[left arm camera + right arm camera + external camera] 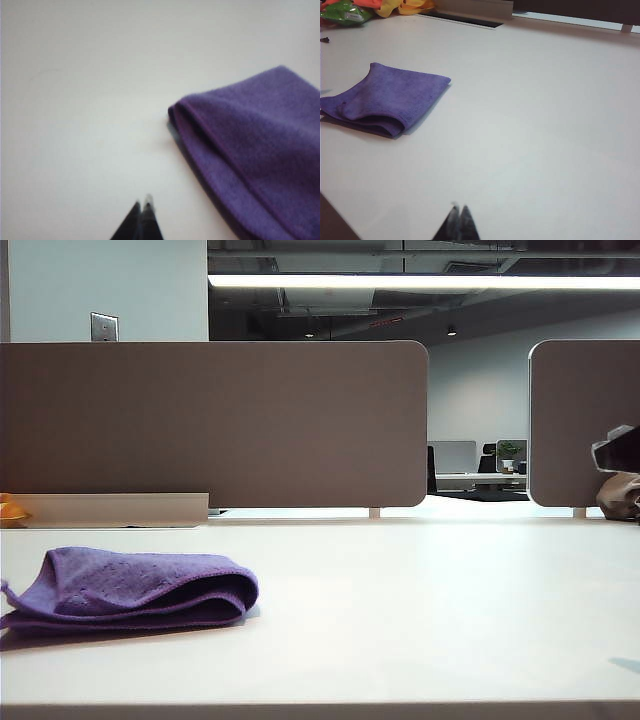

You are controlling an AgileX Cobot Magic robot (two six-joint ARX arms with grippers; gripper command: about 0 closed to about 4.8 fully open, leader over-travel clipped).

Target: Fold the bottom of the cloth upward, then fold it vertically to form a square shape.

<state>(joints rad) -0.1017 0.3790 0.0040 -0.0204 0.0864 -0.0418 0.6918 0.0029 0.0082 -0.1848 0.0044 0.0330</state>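
Purple fuzzy cloth (140, 590) lies folded, layered, on table (420, 600).

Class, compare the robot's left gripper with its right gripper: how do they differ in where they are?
The left gripper hangs close beside the folded purple cloth; the right gripper is well away from the cloth, across bare table. Both are shut and hold nothing.

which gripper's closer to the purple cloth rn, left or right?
Left. The left gripper hangs shut just off the folded edge of the cloth, not touching it. The right gripper, also shut, sits well away across bare table.
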